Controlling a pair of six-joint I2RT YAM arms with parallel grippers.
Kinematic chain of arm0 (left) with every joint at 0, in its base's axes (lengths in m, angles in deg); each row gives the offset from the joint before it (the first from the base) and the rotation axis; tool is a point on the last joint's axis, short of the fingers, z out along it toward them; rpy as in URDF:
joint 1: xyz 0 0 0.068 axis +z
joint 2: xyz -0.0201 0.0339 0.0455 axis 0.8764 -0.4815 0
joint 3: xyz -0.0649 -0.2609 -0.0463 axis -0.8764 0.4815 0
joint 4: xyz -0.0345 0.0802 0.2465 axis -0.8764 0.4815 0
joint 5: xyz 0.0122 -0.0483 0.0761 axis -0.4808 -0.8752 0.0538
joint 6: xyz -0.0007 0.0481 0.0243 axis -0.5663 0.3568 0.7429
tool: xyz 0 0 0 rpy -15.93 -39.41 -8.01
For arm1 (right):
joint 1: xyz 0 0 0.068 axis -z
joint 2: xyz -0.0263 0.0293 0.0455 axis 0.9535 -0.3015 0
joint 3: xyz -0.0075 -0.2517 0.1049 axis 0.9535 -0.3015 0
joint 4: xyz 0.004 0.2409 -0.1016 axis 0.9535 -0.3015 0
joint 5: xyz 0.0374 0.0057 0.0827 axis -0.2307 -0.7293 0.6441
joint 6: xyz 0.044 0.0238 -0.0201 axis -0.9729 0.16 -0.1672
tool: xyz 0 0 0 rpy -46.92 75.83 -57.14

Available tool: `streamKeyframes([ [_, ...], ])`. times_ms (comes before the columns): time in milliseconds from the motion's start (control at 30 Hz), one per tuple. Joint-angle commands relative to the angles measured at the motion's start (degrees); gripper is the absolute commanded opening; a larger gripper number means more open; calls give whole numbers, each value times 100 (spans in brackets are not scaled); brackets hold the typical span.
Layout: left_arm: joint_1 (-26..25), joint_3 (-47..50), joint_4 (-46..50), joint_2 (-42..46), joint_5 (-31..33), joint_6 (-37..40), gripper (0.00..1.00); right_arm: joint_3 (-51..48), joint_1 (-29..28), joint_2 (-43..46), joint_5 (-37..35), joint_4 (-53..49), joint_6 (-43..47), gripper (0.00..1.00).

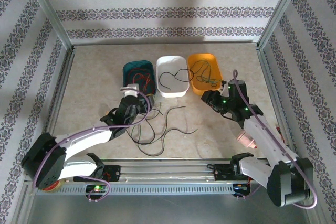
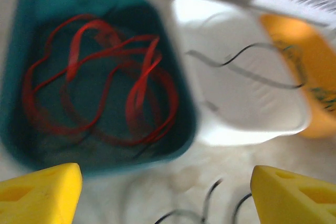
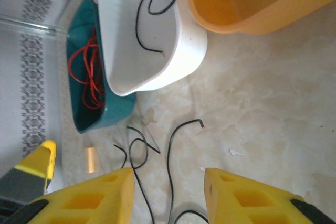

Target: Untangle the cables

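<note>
Closest to the arms, a loose pile of black cables (image 3: 169, 171) lies on the table (image 1: 94, 93), looped over each other. That's the part left to sort, I'd say.

Right gripper (image 3: 168, 192) hangs to the right of that pile with its fingers spread and nothing in them, one black strand running on the table beyond the gap. Left gripper (image 2: 166, 190) is spread wide and empty too, sitting at the near edge of the teal tray (image 1: 128, 69). Its wrist view is pretty blurry.

Past that: red cables (image 2: 139, 85) coiled in the teal tray, one black cable (image 3: 137, 30) in the white tray (image 1: 173, 92), and green ones (image 1: 206, 74) in the orange tray (image 1: 191, 72).

What I'd worry about:
- Pinching one black strand probably drags its neighbours along, since they cross.
- Closing over a crossing point means grabbing two at once.
- The left fingers are so near the teal tray that a sloppy dip could shove it or hook a red loop back out.
- A thin strand can just slip out of the fingers.
</note>
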Motion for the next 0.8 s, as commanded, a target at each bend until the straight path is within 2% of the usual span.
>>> streamKeyframes([
  [0, -74, 168, 993, 665, 843, -644, 83, 563, -121, -478, -459, -159, 209, 38],
  [167, -74, 76, 2498, 1385, 1892, -1006, 83, 1576, -124, -1795, -636, -403, 468, 35],
  [233, -74, 90, 2825, 1534, 2107, -1147, 84, 2032, -124, -2366, -584, -437, 566, 34],
  [467, -65, 215, 2858, 1619, 2030, -1310, 84, 3511, -119, -3936, -658, -556, 690, 34],
  [767, -31, 170, 2774, 1612, 2146, -1093, 85, 4456, -70, -4869, -972, -827, 787, 34],
])
